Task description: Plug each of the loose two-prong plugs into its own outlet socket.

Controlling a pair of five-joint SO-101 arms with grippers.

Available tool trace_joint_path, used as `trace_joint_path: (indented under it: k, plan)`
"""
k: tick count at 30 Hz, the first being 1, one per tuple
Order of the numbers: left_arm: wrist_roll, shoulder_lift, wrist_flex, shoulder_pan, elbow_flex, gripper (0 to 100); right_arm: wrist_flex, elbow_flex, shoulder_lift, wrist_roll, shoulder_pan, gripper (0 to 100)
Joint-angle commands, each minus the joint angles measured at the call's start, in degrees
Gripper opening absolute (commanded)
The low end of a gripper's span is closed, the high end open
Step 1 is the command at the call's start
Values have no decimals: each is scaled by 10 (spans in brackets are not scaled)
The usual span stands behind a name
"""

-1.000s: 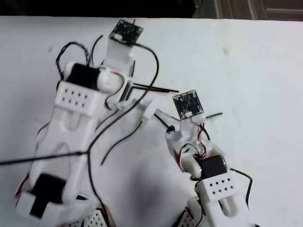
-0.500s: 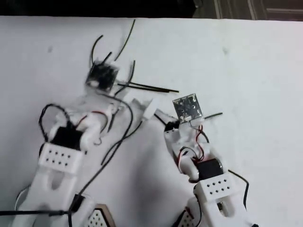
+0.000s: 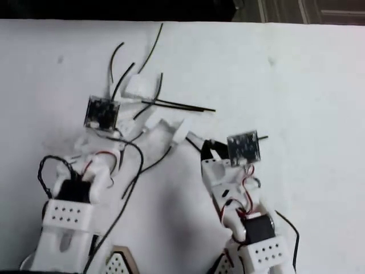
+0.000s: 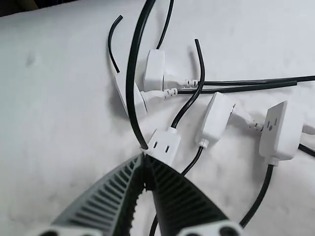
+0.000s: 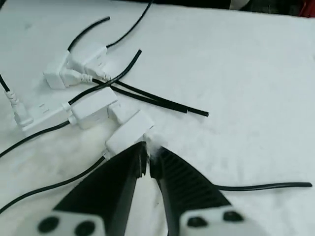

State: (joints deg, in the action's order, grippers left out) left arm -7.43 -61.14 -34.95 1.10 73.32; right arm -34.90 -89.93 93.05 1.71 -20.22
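Observation:
My left gripper is shut. Its tips meet at a plug at the end of a white two-slot socket, and the plug's thick black cord rises past the camera. I cannot tell if it pinches that cord. A second two-slot socket lies off to the side, with another white connector between the two. Farther out lie two joined white connector pairs. My right gripper is shut, with its tips against the end of a white connector block. In the high view that block lies between the two arms.
Loose black cord ends fan out over the white table, and one long cord lies beside my right gripper. The table's far edge meets a dark background. Two perforated bases sit at the near edge.
The left arm has pulled back from its far reach over the connectors toward the near edge, uncovering the white cluster. The right wrist has rolled, with its tips staying by the same block.

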Motion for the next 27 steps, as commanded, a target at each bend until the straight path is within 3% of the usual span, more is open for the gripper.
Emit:
trace_joint_path:
  k: [1, 8, 15, 19, 27]
  plan:
    - [1, -63, 17, -3, 22, 20, -6, -28, 93, -14, 0, 17]
    - [1, -211, 20, -4, 127, 20, -27, -40, 91, -33, -55, 17]
    - [0, -406, 15, -4, 239, 20, -51, -42, 91, -33, -56, 17]
    - [-6, -430, -64, -10, 236, 21, -76, -42, 91, -43, -55, 17]
    - [-70, -427, -184, -13, 237, 35, -168, -69, 90, -146, -54, 18]
